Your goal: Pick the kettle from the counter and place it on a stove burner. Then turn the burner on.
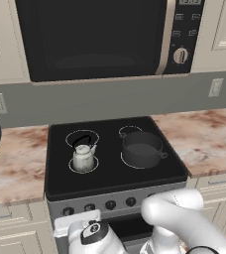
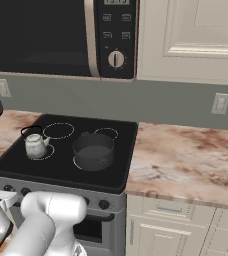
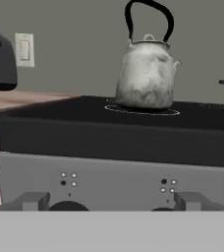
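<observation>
Gripper [image 3: 112,201] open at 2 knobs; 1 kettle [image 3: 146,74] on burner [image 3: 142,110].

Nothing is blocking my way to the knobs [image 3: 67,205] below; on the cooktop [image 1: 110,171] the kettle [image 1: 83,157] and pot [image 1: 141,149] (well apart) are leaving a lane.

A: What colour is the kettle [image 1: 83,158]?
B: Mottled silver-grey, with a black handle. The cooktop [image 1: 110,171] beneath it is black glass with thin white rings.
A: And beside the cooktop?
B: Pinkish-beige countertop [image 2: 186,160] with brown marbled veins. The pot [image 2: 93,151] is dark grey.
</observation>
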### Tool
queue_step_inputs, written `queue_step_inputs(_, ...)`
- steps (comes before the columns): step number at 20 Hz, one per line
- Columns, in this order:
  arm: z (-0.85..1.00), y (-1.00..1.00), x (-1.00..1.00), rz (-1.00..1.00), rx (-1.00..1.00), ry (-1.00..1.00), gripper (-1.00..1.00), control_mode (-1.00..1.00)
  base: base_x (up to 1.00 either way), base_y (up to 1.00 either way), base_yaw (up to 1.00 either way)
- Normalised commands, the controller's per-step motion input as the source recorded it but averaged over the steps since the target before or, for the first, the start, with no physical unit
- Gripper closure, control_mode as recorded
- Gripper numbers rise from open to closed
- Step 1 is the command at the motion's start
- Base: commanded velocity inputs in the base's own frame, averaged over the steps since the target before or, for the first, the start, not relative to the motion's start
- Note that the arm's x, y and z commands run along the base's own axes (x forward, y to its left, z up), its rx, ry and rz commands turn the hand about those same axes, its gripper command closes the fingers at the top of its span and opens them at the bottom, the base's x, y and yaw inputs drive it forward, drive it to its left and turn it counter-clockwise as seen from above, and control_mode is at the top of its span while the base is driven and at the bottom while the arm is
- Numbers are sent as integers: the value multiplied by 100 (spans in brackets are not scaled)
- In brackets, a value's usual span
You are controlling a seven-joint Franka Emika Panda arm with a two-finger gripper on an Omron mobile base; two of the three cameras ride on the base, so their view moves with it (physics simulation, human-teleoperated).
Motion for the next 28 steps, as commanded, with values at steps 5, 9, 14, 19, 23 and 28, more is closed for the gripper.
queue_step_inputs(5, -35, 27, 8, 0, -6, 0, -100, -100, 0, 0, 0)
queue_step_inputs(9, -22, 19, 1, 0, -5, 0, -100, -100, 0, 0, 0)
queue_step_inputs(14, 0, 0, 0, 0, 0, 0, -100, -100, 0, 0, 0)
queue_step_inputs(19, -6, 0, 2, 0, -4, 0, -100, -100, 0, 0, 0)
queue_step_inputs(23, -6, 0, 10, 0, -3, -1, -100, -100, 0, 0, 0)
queue_step_inputs(28, -8, 0, 19, 0, -4, 0, -100, -100, 0, 0, 0)
